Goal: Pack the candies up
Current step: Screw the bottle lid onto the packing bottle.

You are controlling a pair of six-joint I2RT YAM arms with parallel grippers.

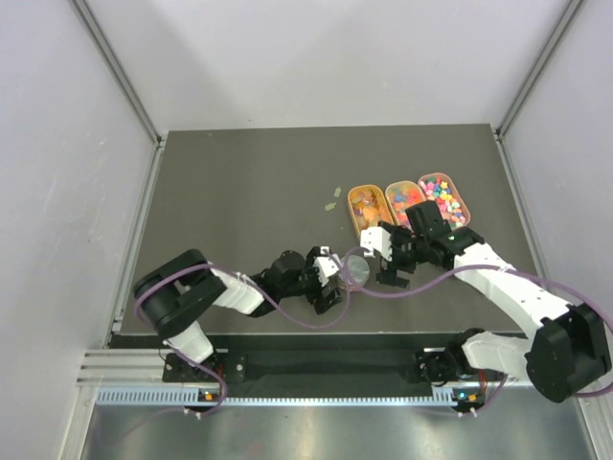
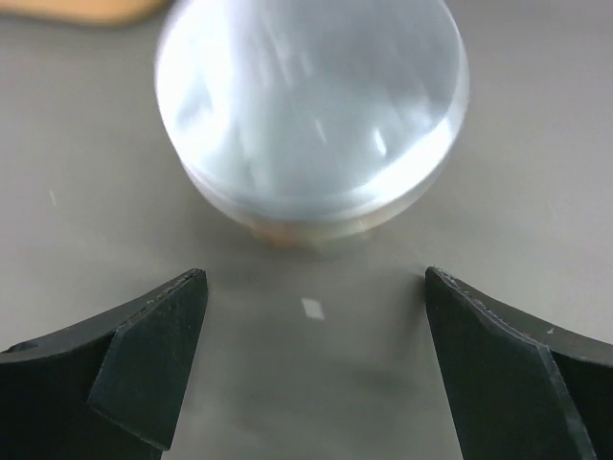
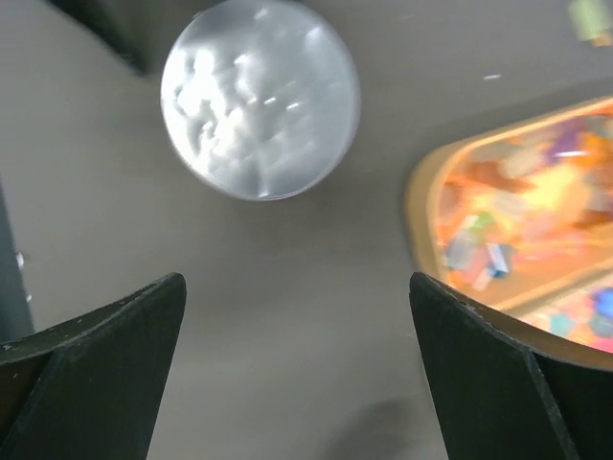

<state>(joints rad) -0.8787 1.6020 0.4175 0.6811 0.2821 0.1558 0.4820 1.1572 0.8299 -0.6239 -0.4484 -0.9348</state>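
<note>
The candies (image 1: 436,198) lie in three orange oval trays at the back right; in the right wrist view they show blurred in one tray (image 3: 522,230). Two loose green candies (image 1: 333,198) lie on the table left of the trays. A small clear round dish with its lid (image 1: 356,270) stands between the two grippers; it shows in the left wrist view (image 2: 311,110) and the right wrist view (image 3: 259,96). My left gripper (image 1: 330,281) is open and empty just short of the dish. My right gripper (image 1: 388,259) is open and empty, beside the dish.
The three orange oval trays (image 1: 367,192) stand side by side at the back right of the dark table. White walls with metal posts stand around the table.
</note>
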